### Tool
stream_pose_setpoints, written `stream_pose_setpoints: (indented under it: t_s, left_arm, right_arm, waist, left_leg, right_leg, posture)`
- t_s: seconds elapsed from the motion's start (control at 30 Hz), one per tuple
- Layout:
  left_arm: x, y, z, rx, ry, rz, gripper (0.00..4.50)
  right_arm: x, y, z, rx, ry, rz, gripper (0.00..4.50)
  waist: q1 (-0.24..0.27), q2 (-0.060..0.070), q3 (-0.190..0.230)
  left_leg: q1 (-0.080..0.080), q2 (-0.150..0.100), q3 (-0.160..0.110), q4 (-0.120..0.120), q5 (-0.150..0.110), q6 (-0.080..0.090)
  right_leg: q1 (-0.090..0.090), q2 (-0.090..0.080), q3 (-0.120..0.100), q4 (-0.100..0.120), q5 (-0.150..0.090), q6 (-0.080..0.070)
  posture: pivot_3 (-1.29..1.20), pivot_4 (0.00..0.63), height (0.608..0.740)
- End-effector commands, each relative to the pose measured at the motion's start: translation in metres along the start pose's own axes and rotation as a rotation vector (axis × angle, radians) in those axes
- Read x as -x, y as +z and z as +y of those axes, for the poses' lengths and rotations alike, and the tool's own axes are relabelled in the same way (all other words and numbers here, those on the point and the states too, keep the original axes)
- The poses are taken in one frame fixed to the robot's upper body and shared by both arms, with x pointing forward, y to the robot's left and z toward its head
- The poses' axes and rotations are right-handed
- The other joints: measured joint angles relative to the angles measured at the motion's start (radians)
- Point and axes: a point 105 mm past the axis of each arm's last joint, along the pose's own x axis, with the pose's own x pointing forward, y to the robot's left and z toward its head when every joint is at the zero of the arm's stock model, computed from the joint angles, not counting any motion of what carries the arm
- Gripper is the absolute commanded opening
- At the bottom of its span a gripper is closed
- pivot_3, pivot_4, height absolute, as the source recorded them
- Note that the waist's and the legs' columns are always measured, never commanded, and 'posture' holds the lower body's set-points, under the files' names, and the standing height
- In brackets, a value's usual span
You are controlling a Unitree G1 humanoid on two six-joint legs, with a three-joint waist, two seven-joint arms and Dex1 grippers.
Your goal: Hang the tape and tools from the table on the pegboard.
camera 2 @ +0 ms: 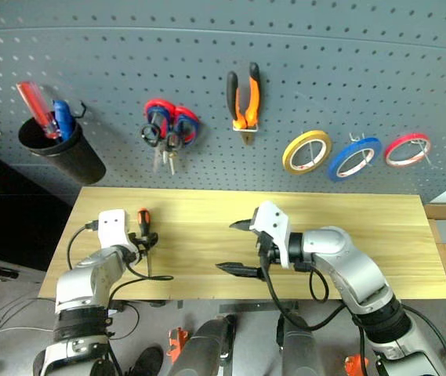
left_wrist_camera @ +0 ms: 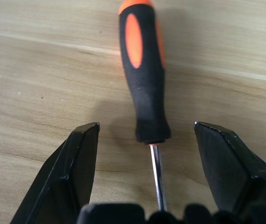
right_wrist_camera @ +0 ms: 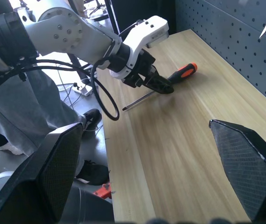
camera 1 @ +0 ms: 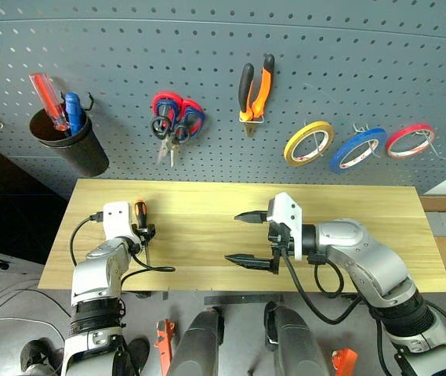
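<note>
The slim screwdriver (left_wrist_camera: pixel 142 79) with an orange-and-black handle lies flat on the table (camera 1: pixel 348 235) near its left end. My left gripper (camera 1: pixel 146 231) is open and low over it, one finger on each side of the handle's shaft end, neither touching it. My right gripper (camera 1: pixel 242 237) hovers open and empty over the middle of the table, pointing left. On the pegboard (camera 1: pixel 207 47) hang the orange-and-black pliers (camera 1: pixel 255 90), the blue tape (camera 1: pixel 357 149) and small black-handled scissors (camera 1: pixel 168 129).
A black cup (camera 1: pixel 66 145) holding red and blue screwdrivers hangs at the board's left. Red-and-blue scissors (camera 1: pixel 183 110) hang beside the black ones. A yellow ring (camera 1: pixel 309 142) and a red ring (camera 1: pixel 409 141) flank the blue tape. Cables trail from the left wrist over the table's front edge.
</note>
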Motion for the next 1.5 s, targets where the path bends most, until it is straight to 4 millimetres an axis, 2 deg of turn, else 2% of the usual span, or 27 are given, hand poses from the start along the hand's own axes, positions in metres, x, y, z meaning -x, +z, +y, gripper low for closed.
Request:
stream_pose_setpoints:
  t_s: [0.03, 0.1, 0.2, 0.43, 0.47, 0.57, 0.63, 0.77, 0.87, 0.93, 1.07, 1.17, 1.33, 1.4, 1.5]
  left_arm:
    - [-0.002, 0.008, 0.005, 0.050, 0.023, -0.031, 3.44]
    - [-0.006, 0.006, 0.007, 0.072, 0.039, -0.008, 3.44]
    - [-0.009, 0.000, 0.010, 0.075, 0.058, 0.025, 2.92]
    - [-0.006, 0.000, 0.004, 0.065, 0.038, 0.017, 0.59]
    - [-0.005, 0.000, 0.003, 0.059, 0.034, 0.015, 0.46]
    - [0.002, 0.004, 0.001, 0.045, 0.014, -0.008, 0.46]
    - [0.011, 0.007, -0.002, -0.028, 0.000, -0.039, 0.46]
    - [0.044, 0.016, -0.015, -0.275, -0.025, -0.114, 0.46]
    - [0.072, 0.034, -0.038, -0.372, -0.107, -0.260, 0.46]
    - [0.104, 0.060, -0.053, -0.399, -0.164, -0.454, 0.46]
    - [0.152, 0.115, -0.052, -0.326, -0.147, -0.814, 0.46]
    - [0.169, 0.144, -0.047, -0.296, -0.141, -0.958, 0.46]
    - [0.186, 0.186, -0.058, -0.361, -0.180, -1.103, 0.46]
    - [0.195, 0.205, -0.055, -0.366, -0.169, -1.163, 0.46]
    - [0.203, 0.223, -0.052, -0.390, -0.153, -1.219, 0.46]
  right_arm:
    - [0.000, 0.011, 0.007, 0.030, 0.021, -0.035, 4.50]
    - [0.000, 0.011, 0.007, 0.030, 0.020, -0.032, 4.50]
    - [0.000, 0.010, 0.007, 0.030, 0.018, -0.028, 4.50]
    - [0.000, 0.009, 0.006, 0.029, 0.012, -0.023, 4.50]
    - [0.000, 0.009, 0.006, 0.029, 0.012, -0.024, 4.50]
    - [-0.001, 0.011, 0.003, 0.030, 0.007, -0.030, 4.50]
    - [0.000, 0.013, 0.001, 0.029, 0.008, -0.040, 4.50]
    - [-0.001, 0.020, -0.006, 0.060, 0.006, -0.063, 4.50]
    - [-0.006, 0.022, -0.005, 0.084, 0.037, -0.074, 4.50]
    - [-0.009, 0.029, -0.003, 0.100, 0.067, -0.101, 4.50]
    - [-0.010, 0.054, -0.006, 0.104, 0.101, -0.210, 4.50]
    - [-0.007, 0.081, -0.012, 0.102, 0.099, -0.312, 4.50]
    - [-0.003, 0.127, -0.019, 0.143, 0.082, -0.442, 4.50]
    - [-0.002, 0.134, -0.021, 0.177, 0.072, -0.451, 4.50]
    - [-0.003, 0.132, -0.024, 0.191, 0.060, -0.442, 4.50]
  waist:
    - [0.000, 0.000, 0.000]
    - [0.000, 0.000, 0.001]
    - [0.000, 0.000, 0.001]
    - [-0.003, 0.000, 0.001]
    - [-0.003, 0.000, 0.001]
    - [-0.004, 0.000, 0.001]
    - [-0.004, 0.000, 0.001]
    - [-0.005, -0.001, 0.001]
    - [0.001, -0.001, 0.001]
    - [0.004, -0.001, 0.001]
    - [0.008, -0.001, 0.000]
    - [0.011, -0.001, -0.005]
    - [0.009, -0.006, -0.014]
    - [0.009, -0.009, -0.021]
    - [0.006, -0.011, -0.037]
  left_leg:
    - [0.000, 0.000, 0.000, 0.000, 0.000, 0.000]
    - [0.000, 0.000, 0.000, 0.000, 0.000, 0.000]
    - [0.000, 0.000, 0.000, 0.000, 0.000, 0.000]
    - [0.000, 0.000, 0.000, 0.000, 0.000, -0.001]
    - [0.000, 0.000, 0.000, 0.000, 0.000, -0.001]
    - [0.000, 0.000, 0.000, -0.001, 0.000, -0.001]
    - [0.000, 0.000, 0.000, -0.001, 0.000, -0.001]
    - [0.000, 0.000, 0.000, -0.001, -0.001, -0.002]
    - [-0.001, 0.000, -0.001, -0.002, -0.001, -0.002]
    - [-0.001, 0.000, -0.001, -0.001, -0.001, -0.002]
    - [-0.002, 0.000, -0.002, -0.001, 0.000, -0.003]
    - [-0.002, 0.000, -0.002, -0.001, 0.000, -0.004]
    - [-0.002, -0.001, -0.002, 0.000, 0.000, -0.004]
    - [-0.003, -0.001, -0.002, 0.000, 0.001, -0.005]
    - [-0.004, -0.001, -0.001, 0.000, 0.001, -0.005]
  right_leg:
    - [0.000, 0.000, 0.000, 0.000, 0.000, 0.000]
    - [0.000, 0.000, 0.000, 0.000, 0.000, 0.000]
    - [0.000, 0.000, 0.000, 0.000, 0.000, 0.000]
    - [0.000, 0.000, 0.000, 0.000, 0.000, 0.000]
    - [0.000, 0.000, 0.000, 0.000, 0.000, 0.001]
    - [0.000, 0.000, 0.000, 0.000, 0.000, 0.001]
    - [0.000, 0.000, 0.000, 0.000, -0.001, 0.001]
    - [-0.001, 0.000, 0.000, -0.001, -0.001, 0.001]
    - [-0.001, 0.000, 0.000, -0.001, -0.001, 0.001]
    - [0.000, 0.000, 0.000, -0.001, -0.001, 0.001]
    - [-0.001, 0.000, -0.002, -0.002, -0.001, 0.001]
    - [-0.001, 0.000, -0.002, -0.001, -0.001, 0.001]
    - [-0.001, 0.001, -0.003, -0.001, 0.000, 0.001]
    - [-0.002, 0.001, -0.004, 0.000, 0.000, 0.001]
    - [-0.003, 0.001, -0.004, -0.001, 0.000, 0.001]
  posture:
    - [0.05, 0.382, 0.740]
    - [0.04, 0.384, 0.740]
    - [0.04, 0.383, 0.740]
    - [0.04, 0.385, 0.740]
    - [0.05, 0.384, 0.740]
    - [0.05, 0.374, 0.740]
    - [0.05, 0.363, 0.740]
    - [0.06, 0.332, 0.740]
    - [0.08, 0.306, 0.740]
    - [0.09, 0.289, 0.740]
    - [0.12, 0.247, 0.740]
    - [0.12, 0.228, 0.740]
    - [0.09, 0.196, 0.740]
    - [0.09, 0.185, 0.740]
    - [0.07, 0.172, 0.740]
